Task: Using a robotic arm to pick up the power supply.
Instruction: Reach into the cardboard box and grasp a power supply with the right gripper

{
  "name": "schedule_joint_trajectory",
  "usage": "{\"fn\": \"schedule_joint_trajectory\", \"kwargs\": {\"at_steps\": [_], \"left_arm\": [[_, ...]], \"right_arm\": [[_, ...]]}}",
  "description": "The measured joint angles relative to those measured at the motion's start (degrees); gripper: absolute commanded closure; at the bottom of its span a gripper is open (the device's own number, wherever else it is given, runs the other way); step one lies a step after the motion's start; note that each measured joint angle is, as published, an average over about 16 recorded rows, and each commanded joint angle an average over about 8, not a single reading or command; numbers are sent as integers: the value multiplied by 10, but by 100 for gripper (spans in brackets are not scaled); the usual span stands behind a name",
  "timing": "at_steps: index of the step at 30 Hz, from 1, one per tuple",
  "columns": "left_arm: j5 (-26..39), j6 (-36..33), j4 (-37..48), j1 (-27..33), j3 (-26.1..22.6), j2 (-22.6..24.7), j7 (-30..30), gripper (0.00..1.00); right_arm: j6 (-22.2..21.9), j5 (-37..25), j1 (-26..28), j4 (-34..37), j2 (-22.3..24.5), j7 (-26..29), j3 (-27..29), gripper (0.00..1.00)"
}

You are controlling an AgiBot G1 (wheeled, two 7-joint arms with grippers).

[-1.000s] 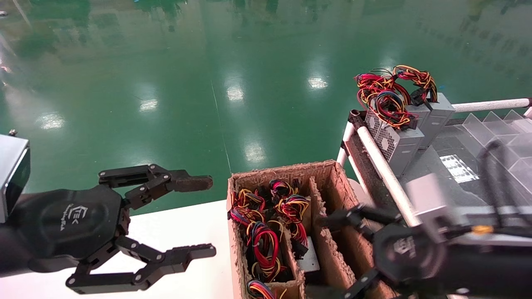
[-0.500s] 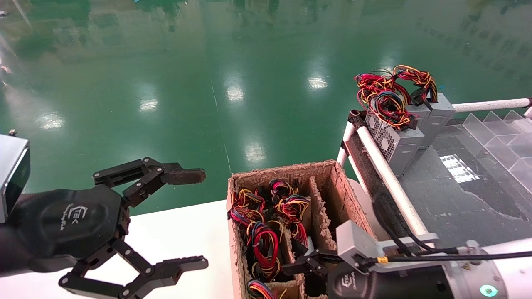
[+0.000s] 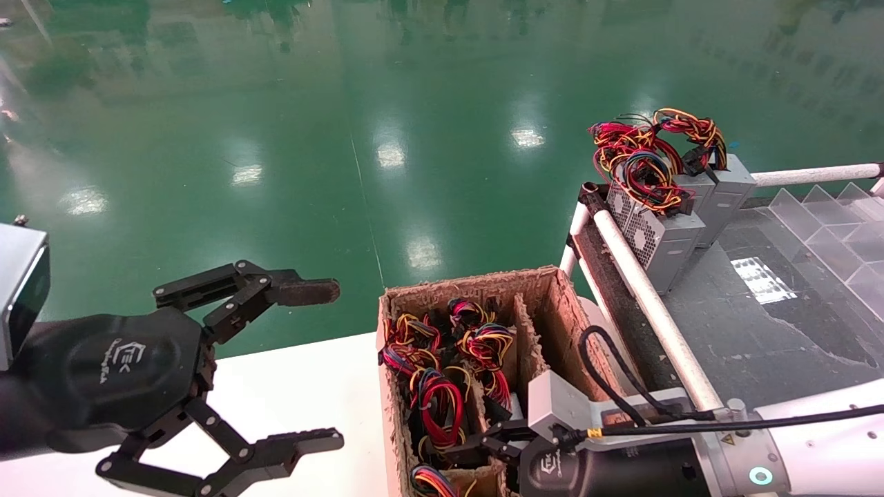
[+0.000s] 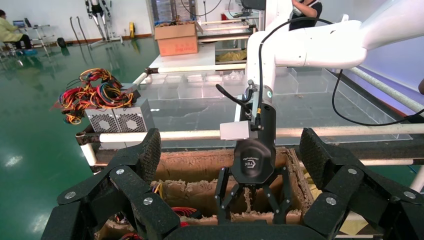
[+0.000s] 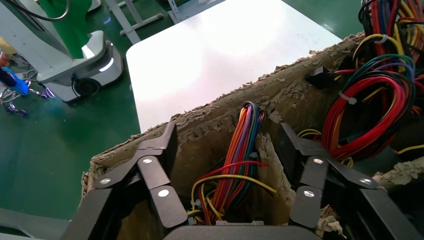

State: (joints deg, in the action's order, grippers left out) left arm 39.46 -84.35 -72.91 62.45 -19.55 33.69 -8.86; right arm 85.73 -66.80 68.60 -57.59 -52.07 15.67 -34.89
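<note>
The power supplies stand packed in a torn cardboard box, and mostly their looped wire bundles show. My right gripper, with all-black fingers, is open and lowered into the box's near end. In the right wrist view its fingers straddle one orange, blue, red and yellow wire bundle beside a ragged divider, without touching it. That unit's metal body is hidden. The left wrist view shows the right gripper pointing down into the box. My left gripper hovers open and empty over the white table, left of the box.
Two more silver power supplies with wire bundles sit on the dark rack at the right, behind a white rail. Clear plastic dividers lie farther right. The white table ends at the green floor.
My right arm has swung left and down from over the box's right compartment to the near end of its wire-filled part. The left gripper has shifted slightly left and opened wider.
</note>
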Motion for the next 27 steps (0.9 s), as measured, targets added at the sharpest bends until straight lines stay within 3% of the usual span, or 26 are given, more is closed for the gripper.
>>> {"fn": "schedule_joint_trajectory", "kwargs": {"at_steps": [27], "left_arm": [[0, 0, 0, 0, 0, 0, 0, 0]], "right_arm": [[-1, -5, -3, 33, -14, -29, -4, 100]]}}
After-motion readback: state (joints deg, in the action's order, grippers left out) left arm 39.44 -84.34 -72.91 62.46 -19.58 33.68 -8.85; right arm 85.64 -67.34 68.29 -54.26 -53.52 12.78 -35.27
